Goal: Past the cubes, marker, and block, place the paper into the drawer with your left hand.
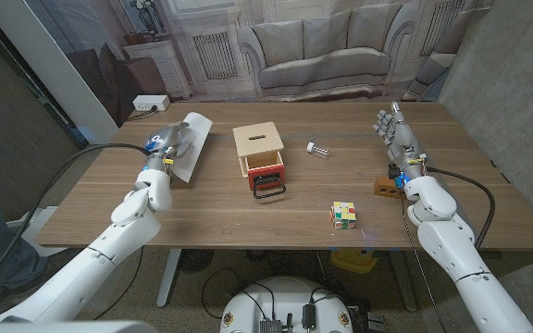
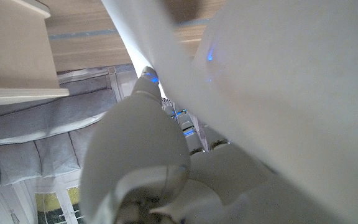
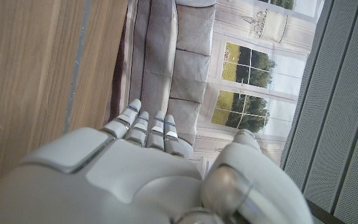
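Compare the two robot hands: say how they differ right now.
The left robot hand holds the paper, lifted at the table's left side; the right robot hand holds nothing. The right robot hand stands with fingers apart and pointing level toward the table's back, beside the brown block; the left robot hand's fingers are closed on the sheet. Both are white and sit well apart from the open drawer.

Soft, even light fills the head view with faint shadows, while the paper (image 2: 278, 81) in the left wrist view is blurred and overexposed.
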Controlling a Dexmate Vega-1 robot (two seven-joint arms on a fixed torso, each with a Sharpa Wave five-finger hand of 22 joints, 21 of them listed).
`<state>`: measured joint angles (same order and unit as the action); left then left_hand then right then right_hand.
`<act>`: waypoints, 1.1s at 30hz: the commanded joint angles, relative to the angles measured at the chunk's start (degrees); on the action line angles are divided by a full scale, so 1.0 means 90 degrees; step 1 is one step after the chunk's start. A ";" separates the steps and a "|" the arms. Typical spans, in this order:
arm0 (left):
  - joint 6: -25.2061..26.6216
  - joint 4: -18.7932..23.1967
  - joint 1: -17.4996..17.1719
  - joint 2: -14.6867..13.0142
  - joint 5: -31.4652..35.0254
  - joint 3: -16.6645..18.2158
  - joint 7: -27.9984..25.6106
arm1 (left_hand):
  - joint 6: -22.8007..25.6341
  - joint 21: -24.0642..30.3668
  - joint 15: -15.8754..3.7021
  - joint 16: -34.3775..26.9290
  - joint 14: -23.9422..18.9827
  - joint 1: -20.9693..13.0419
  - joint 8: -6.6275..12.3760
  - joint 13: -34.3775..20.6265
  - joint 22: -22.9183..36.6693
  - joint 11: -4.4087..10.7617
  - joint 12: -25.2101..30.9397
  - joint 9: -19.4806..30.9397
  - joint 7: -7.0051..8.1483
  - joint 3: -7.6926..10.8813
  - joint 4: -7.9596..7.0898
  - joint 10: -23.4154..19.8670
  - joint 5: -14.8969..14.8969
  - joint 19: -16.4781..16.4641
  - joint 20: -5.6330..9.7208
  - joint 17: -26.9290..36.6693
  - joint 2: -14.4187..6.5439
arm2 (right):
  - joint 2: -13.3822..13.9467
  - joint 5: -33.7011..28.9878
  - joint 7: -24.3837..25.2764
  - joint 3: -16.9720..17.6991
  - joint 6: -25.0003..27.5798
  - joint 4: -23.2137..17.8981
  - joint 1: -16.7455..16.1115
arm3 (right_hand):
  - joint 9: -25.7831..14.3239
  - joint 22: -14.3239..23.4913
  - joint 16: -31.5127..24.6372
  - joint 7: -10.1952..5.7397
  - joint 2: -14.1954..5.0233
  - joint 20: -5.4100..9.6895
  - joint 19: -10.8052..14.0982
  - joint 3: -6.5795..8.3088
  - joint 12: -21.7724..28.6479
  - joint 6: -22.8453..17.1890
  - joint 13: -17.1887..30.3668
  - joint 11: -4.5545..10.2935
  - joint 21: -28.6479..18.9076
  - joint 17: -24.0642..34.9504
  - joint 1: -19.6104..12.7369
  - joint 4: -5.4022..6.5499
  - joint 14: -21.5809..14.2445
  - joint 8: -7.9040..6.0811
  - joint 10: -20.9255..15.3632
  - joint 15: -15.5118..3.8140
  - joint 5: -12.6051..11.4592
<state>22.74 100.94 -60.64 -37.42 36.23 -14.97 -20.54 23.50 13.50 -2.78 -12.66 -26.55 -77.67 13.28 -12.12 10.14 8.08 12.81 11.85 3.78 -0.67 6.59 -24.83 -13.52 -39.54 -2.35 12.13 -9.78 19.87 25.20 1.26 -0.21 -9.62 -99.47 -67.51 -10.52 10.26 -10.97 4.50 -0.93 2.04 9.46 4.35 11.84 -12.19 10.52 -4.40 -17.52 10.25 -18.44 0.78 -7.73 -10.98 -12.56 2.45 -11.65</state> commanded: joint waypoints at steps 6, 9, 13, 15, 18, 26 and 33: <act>-0.0144 0.0144 0.0098 -0.0048 -0.0031 0.0007 -0.0061 | 0.0049 -0.0067 -0.0517 0.0015 0.0062 -0.0009 -0.0007 -0.0018 0.0016 0.0003 -0.0020 0.0025 -0.0003 -0.0012 -0.0053 -0.0038 0.0033 0.0069 0.0003 0.0029 0.0042 | -0.0007 -0.0022 0.0162 0.0047 -0.0032 -0.0100 -0.0106 | -0.0025 0.0020 0.0012 0.0001 -0.0046 0.0004 0.0043 -0.0001 0.0039 -0.0025 0.0020 0.0003 0.0010 0.0032 -0.0012 0.0001 -0.0068 -0.0016 -0.0015 -0.0002 0.0009; -0.0131 0.0203 0.0079 -0.0045 -0.0035 0.0022 -0.0068 | 0.0059 -0.0101 -0.0527 0.0030 0.0088 0.0000 -0.0008 -0.0018 0.0017 0.0002 -0.0026 0.0024 -0.0001 -0.0008 -0.0065 -0.0035 0.0046 0.0147 0.0024 0.0028 0.0044 | -0.0005 -0.0028 0.0181 0.0053 -0.0046 -0.0116 -0.0120 | -0.0025 0.0020 0.0012 0.0006 -0.0047 0.0002 0.0044 -0.0002 0.0039 -0.0024 0.0020 0.0004 0.0015 0.0032 -0.0012 0.0001 -0.0069 -0.0016 -0.0014 -0.0001 0.0009; -0.0281 0.0237 0.0046 -0.0114 -0.0130 0.0097 -0.0064 | 0.0068 -0.0116 -0.0530 0.0038 0.0097 0.0026 -0.0009 -0.0018 0.0019 0.0003 -0.0030 0.0024 0.0018 -0.0010 -0.0087 -0.0042 0.0064 0.0178 0.0031 0.0026 0.0049 | 0.0001 -0.0030 0.0200 0.0059 -0.0049 -0.0137 -0.0136 | -0.0025 0.0020 0.0013 0.0003 -0.0049 0.0004 0.0046 -0.0005 0.0039 -0.0029 0.0020 0.0003 0.0023 0.0032 -0.0010 0.0001 -0.0067 -0.0017 -0.0016 -0.0001 0.0010; -0.0320 0.0272 0.0023 -0.0135 -0.0147 0.0118 -0.0081 | 0.0069 -0.0122 -0.0528 0.0041 0.0099 0.0037 -0.0011 -0.0017 0.0020 0.0008 -0.0032 0.0024 0.0017 -0.0011 -0.0096 -0.0042 0.0071 0.0193 0.0032 0.0025 0.0052 | 0.0004 -0.0028 0.0207 0.0063 -0.0050 -0.0149 -0.0146 | -0.0025 0.0020 0.0011 0.0004 -0.0050 0.0006 0.0049 -0.0005 0.0039 -0.0028 0.0020 0.0004 0.0025 0.0032 -0.0011 0.0000 -0.0072 -0.0017 -0.0016 -0.0001 0.0010; -0.0391 0.0325 -0.0020 -0.0155 -0.0189 0.0153 -0.0115 | 0.0069 -0.0127 -0.0527 0.0044 0.0103 0.0041 -0.0014 -0.0017 0.0021 0.0006 -0.0034 0.0024 0.0007 -0.0007 -0.0104 -0.0044 0.0077 0.0204 0.0036 0.0024 0.0048 | 0.0011 -0.0029 0.0220 0.0071 -0.0055 -0.0169 -0.0164 | -0.0025 0.0021 0.0012 0.0001 -0.0051 0.0005 0.0052 -0.0007 0.0039 -0.0026 0.0020 0.0003 0.0031 0.0032 -0.0012 -0.0001 -0.0071 -0.0016 -0.0015 -0.0003 0.0010; -0.0664 0.0391 -0.0113 -0.0194 -0.0359 0.0249 -0.0238 | 0.0086 -0.0135 -0.0531 0.0046 0.0094 0.0047 -0.0014 -0.0017 0.0022 0.0022 -0.0034 0.0023 0.0009 0.0007 -0.0119 -0.0062 0.0093 0.0219 0.0056 0.0023 0.0042 | 0.0027 -0.0030 0.0263 0.0084 -0.0035 -0.0229 -0.0209 | -0.0025 0.0021 0.0015 0.0007 -0.0058 0.0004 0.0058 -0.0009 0.0038 -0.0027 0.0020 0.0004 0.0046 0.0031 -0.0016 -0.0005 -0.0067 -0.0016 -0.0013 0.0003 0.0009; -0.0960 0.0401 -0.0137 -0.0243 -0.0461 0.0260 -0.0386 | 0.0122 -0.0124 -0.0520 0.0043 0.0076 0.0044 -0.0006 -0.0017 0.0024 -0.0003 -0.0035 0.0023 -0.0005 0.0036 -0.0135 -0.0078 0.0107 0.0189 0.0057 0.0024 0.0013 | 0.0038 -0.0017 0.0277 0.0093 -0.0025 -0.0263 -0.0237 | -0.0025 0.0022 0.0015 0.0013 -0.0061 0.0006 0.0064 -0.0013 0.0038 -0.0025 0.0020 0.0003 0.0057 0.0032 -0.0013 -0.0005 -0.0066 -0.0015 -0.0014 0.0003 0.0010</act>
<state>17.48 104.00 -61.27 -38.95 33.57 -13.18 -22.48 24.01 12.22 -2.69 -12.19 -26.03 -77.37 13.28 -12.11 10.28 8.07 12.46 11.85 3.68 -0.46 5.42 -24.83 -12.69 -37.71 -1.73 12.12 -9.48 20.02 24.96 3.40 0.47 -10.09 -101.30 -69.20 -10.52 10.26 -10.97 4.50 -1.08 2.03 9.45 4.35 11.84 -12.19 10.52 -4.40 -17.13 10.25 -18.59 0.79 -7.73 -10.98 -12.56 2.45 -11.65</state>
